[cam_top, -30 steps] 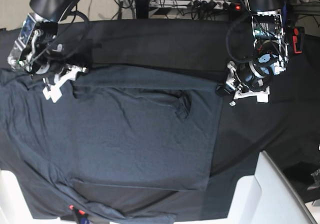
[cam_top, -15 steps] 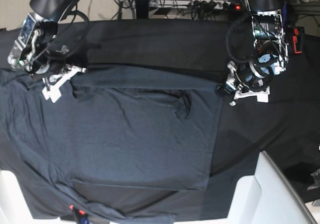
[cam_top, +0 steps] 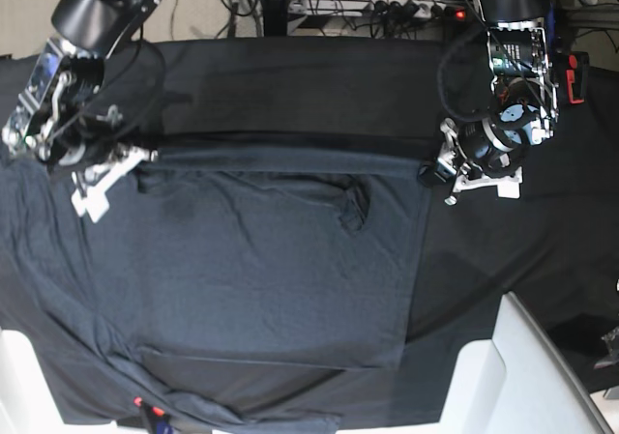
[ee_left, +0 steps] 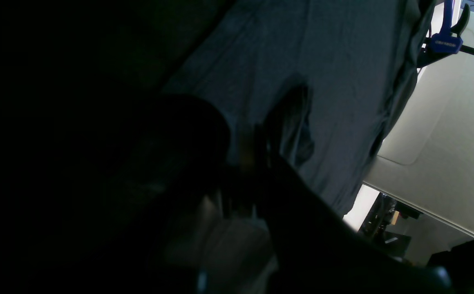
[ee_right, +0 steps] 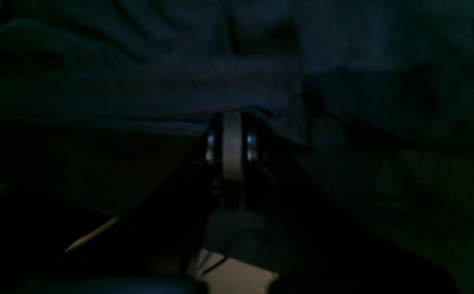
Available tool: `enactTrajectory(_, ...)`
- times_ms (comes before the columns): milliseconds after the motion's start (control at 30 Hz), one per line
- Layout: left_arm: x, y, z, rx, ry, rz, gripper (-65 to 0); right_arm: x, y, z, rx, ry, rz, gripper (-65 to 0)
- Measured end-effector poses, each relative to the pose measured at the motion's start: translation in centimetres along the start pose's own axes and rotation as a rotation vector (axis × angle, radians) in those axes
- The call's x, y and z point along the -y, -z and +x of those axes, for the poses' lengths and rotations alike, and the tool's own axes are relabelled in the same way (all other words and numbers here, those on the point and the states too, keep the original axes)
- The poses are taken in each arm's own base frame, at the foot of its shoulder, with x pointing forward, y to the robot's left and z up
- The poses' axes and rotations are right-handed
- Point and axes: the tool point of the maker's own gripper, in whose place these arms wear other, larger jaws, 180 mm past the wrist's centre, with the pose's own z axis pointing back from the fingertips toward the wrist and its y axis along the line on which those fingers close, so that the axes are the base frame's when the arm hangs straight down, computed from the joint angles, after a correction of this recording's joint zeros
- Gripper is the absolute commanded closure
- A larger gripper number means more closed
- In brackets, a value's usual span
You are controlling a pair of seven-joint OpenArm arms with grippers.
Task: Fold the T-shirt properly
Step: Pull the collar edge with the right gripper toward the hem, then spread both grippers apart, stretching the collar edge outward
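The dark charcoal T-shirt (cam_top: 271, 260) lies spread flat in the middle of the black table cloth (cam_top: 309, 76), with a small bunched fold (cam_top: 354, 204) near its upper right. My right gripper (cam_top: 145, 154) is shut on the T-shirt's far left corner. In the right wrist view the right gripper (ee_right: 232, 116) has its jaws pressed together on a pinch of the T-shirt (ee_right: 241, 61). My left gripper (cam_top: 426, 173) is shut on the far right corner. The left wrist view is very dark, showing the left gripper (ee_left: 253, 134) closed at the T-shirt (ee_left: 302, 49) edge.
White panels (cam_top: 527, 357) stand at the near right and near left corners. A red object (cam_top: 578, 72) sits at the right edge by the left arm. Cables and a power strip (cam_top: 406, 9) run behind the table. A blue clamp (ee_left: 445, 41) grips the table's near edge.
My right gripper has closed on the T-shirt's corner and drawn it to the left, straightening the far edge. The left arm has stayed in place.
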Motion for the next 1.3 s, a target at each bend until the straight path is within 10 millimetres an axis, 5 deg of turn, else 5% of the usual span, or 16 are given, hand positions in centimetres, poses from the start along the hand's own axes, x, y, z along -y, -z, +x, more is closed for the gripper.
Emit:
enactTrajectory(833, 0.1, 0.0, 0.1, 0.002, 0.002, -0.002, 0.0, -1.9, 1.7, 4.3, 0.072, -0.004, 0.048, -0.6)
enactTrajectory(1300, 1.6, 0.3, 1.0, 0.016, 0.014, -0.027, 0.0, -1.7, 1.6, 4.4, 0.076, 0.004, 0.043, -0.8)
